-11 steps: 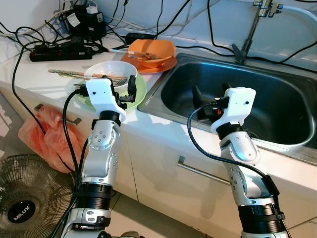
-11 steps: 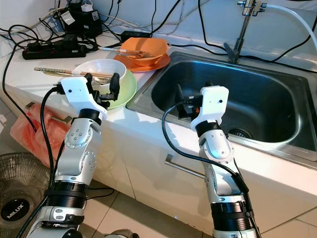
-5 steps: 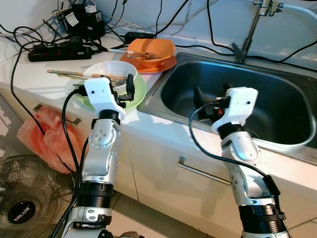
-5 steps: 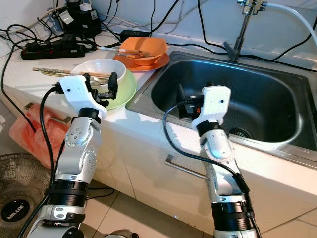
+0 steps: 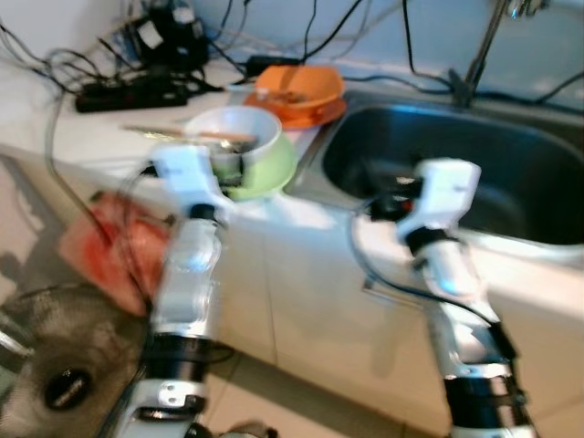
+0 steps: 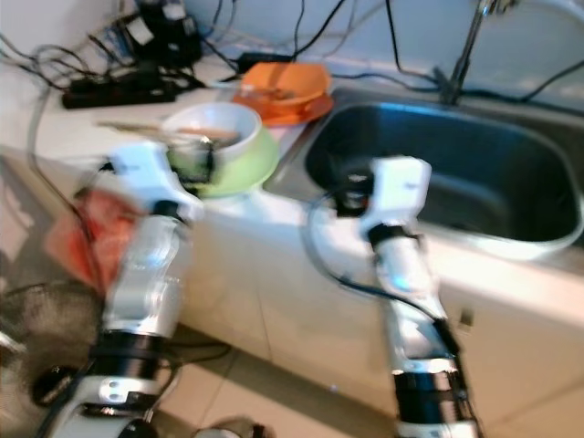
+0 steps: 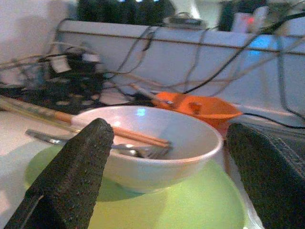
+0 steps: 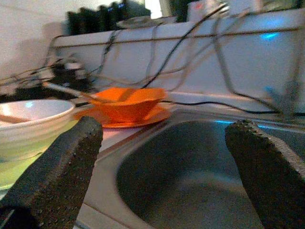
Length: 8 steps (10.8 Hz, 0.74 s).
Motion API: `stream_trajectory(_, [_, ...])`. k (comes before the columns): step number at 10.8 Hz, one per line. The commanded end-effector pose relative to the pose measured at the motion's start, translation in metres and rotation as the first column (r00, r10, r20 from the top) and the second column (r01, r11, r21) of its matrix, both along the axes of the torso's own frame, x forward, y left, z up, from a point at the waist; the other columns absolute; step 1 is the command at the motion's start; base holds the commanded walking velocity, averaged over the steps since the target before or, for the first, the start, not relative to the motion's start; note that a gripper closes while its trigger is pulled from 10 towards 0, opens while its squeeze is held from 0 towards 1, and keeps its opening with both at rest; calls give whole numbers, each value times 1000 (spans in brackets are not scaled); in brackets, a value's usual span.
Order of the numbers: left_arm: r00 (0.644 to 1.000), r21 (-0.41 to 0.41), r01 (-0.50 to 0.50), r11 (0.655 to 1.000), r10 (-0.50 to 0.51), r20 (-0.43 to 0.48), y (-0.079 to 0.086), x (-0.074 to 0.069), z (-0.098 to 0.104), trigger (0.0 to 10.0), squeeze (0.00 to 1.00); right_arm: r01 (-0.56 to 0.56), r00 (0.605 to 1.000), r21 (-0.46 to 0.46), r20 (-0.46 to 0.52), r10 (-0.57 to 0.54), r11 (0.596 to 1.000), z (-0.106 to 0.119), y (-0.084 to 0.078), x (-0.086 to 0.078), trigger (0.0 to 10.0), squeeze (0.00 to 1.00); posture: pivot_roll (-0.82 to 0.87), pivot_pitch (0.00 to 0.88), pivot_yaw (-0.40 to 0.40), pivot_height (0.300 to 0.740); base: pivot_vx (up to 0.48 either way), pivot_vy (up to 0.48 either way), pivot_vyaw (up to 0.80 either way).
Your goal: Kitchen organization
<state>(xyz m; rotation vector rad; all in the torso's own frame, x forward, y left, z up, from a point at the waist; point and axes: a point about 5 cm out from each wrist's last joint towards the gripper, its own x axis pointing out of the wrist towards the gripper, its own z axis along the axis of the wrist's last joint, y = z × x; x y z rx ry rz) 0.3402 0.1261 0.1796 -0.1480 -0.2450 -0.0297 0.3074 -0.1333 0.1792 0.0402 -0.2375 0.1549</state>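
The head views are blurred. At the upper left of the frame a power strip (image 5: 137,91) lies among tangled black cables (image 5: 64,68) on the white counter (image 5: 100,151). Right of it, at top centre, an orange bowl (image 5: 299,84) sits on an orange plate (image 5: 306,111), just beside the steel sink (image 5: 474,173) that takes up the upper right, with the tap (image 5: 484,46) behind it. Below the counter, at the left edge, a red plastic bag (image 5: 109,260) hangs by the cabinet front, and a fan (image 5: 55,365) stands on the floor in the lower left corner.

A white bowl (image 7: 152,148) rests on a green plate (image 7: 190,205) left of centre, near the counter's front edge. Chopsticks (image 7: 71,121) lie across the bowl's rim, their long axis running towards the left of the frame, and a fork (image 7: 119,149) lies in the bowl alongside them.

The left gripper (image 7: 167,157) hovers just before the white bowl with its fingers spread wide, holding nothing. The right gripper (image 8: 162,157) is held at the sink's near edge, fingers likewise wide apart and empty.
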Motion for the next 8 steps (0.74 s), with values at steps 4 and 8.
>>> stream_trajectory(4, [997, 37, 64, 997, -66, 45, 0, -2, 9, 10000, 0, -5, 1000, 13, 6, 5, 1000, 2, 4, 0, 10000, 0, 114, 0, 27, 740, 118, 0, 0])
stream_trajectory(8, [988, 78, 102, 992, -110, 108, -5, -5, 17, 10000, 0, 15, 998, -14, 67, -14, 1000, 13, 5, -1, 10000, 0, 115, 0, 26, 740, 478, 0, 0])
